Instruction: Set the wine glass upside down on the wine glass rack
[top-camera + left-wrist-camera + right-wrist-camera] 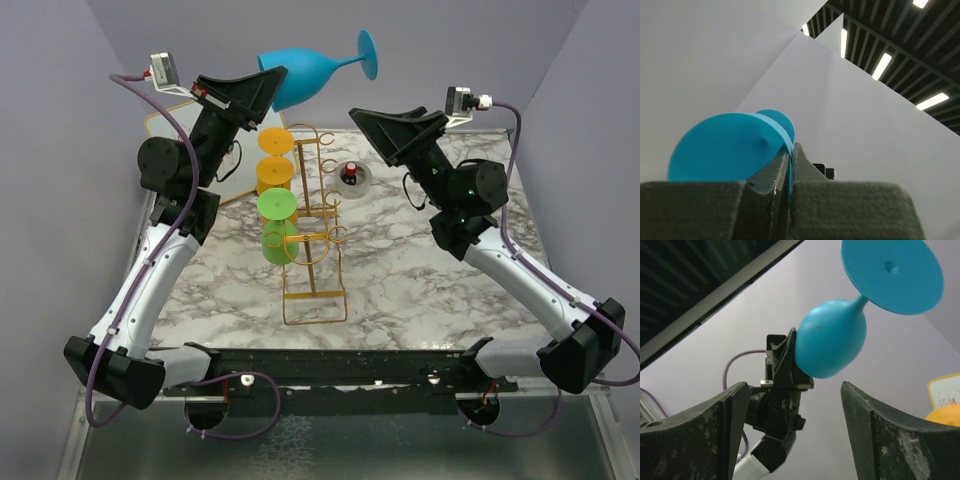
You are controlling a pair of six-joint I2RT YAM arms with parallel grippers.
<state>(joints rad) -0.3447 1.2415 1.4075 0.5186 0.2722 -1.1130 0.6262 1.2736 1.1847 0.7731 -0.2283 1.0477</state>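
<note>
The left pincer (268,85) is clamped on the bowl of the blue wine glass (318,72). It holds the glass aloft and roughly on its side, the round foot pointing toward the right arm, above the far end of the marble surface (430,280). The right pincer (362,116) is spread wide, raised and aimed at the glass without touching it. Below, the gold wine glass rack (315,230) stands mid-surface. Two orange glasses (275,160) and a green glass (278,225) hang upside down on its left hooks.
</note>
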